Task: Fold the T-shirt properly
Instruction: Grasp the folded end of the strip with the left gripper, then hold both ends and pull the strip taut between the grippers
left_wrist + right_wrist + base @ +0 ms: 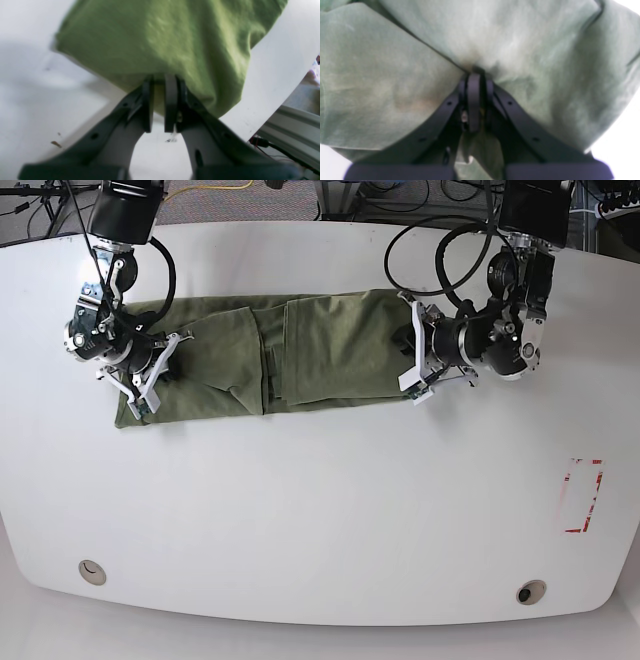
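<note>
The olive-green T-shirt (320, 345) lies as a long wrinkled band across the far half of the white table (320, 510). At its right end my left gripper (408, 348) meets the cloth. The left wrist view shows that gripper (160, 80) shut on an edge of the T-shirt (162, 37), with a strip of green between the pads. My right gripper (155, 370) is at the band's left end. In the right wrist view its jaws (473, 75) are pressed together where folds of the T-shirt (382, 75) bunch, and cloth drapes around the fingers.
A red rectangular mark (580, 495) is on the table at the right. Two round holes (92, 571) (531, 591) sit near the front edge. Cables run behind the table. An aluminium rail (295, 125) and wires show past the table edge in the left wrist view.
</note>
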Available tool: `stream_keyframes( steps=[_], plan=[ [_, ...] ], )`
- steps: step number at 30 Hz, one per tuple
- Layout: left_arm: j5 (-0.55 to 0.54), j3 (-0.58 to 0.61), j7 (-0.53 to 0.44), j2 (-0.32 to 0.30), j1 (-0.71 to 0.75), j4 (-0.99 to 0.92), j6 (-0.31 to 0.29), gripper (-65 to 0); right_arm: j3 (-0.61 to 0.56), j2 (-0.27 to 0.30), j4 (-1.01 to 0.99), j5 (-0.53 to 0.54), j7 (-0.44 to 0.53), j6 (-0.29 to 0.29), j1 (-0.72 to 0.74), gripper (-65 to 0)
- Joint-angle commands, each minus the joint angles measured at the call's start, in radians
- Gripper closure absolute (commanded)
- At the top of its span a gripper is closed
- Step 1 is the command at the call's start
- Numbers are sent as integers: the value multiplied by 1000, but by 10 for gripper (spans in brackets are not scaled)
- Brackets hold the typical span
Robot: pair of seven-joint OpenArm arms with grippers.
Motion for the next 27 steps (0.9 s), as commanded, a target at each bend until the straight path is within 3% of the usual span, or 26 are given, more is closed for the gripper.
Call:
stream_keyframes(
  steps=[1, 14, 20, 22, 27],
  plan=[
    [-8, -6, -22, -5, -21, -18, -1, -49, 2, 9, 14, 6, -3, -5, 9, -29],
    [-5, -9, -160, -31, -29, -219, -1, -49, 3, 9, 61, 15, -7, -5, 9, -32],
    [-3, -8, -169, -29, -57, -306, -1, -49, 11, -20, 183, 16, -107, -5, 14, -40],
    [-2, -9, -171, -29, -66, -321, -1, -49, 35, -34, 229, 16, -141, -5, 17, -73],
    [0, -6, -171, -32, -106, -358, -1, -50, 132, -91, 341, 12, -237, -5, 54, -284]
  ],
)
